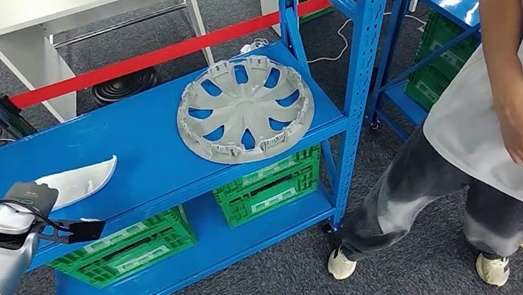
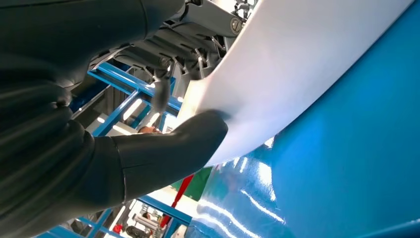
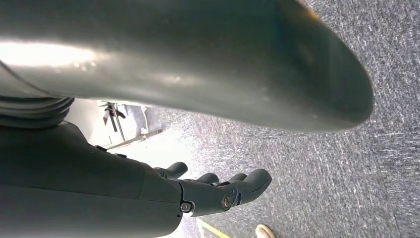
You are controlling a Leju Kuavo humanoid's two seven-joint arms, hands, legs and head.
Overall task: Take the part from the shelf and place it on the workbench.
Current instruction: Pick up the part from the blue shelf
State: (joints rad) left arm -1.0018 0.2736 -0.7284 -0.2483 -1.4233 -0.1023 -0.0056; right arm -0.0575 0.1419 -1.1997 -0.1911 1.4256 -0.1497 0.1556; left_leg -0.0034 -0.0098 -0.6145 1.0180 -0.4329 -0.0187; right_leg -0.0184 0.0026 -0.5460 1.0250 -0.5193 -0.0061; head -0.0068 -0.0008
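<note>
Blue shelf (image 1: 146, 147) boards are seen with the white part (image 1: 83, 180) lying on top, pinched by the left hand (image 2: 163, 148) (right hand (image 3: 218, 191) hangs loose, holding nothing), and it could be dropped if the smooth part slips.

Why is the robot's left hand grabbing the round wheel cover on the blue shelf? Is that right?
Not quite. The left hand is on the curved white part lying on the blue shelf, as the left wrist view shows. The round wheel cover lies untouched further along.
</note>
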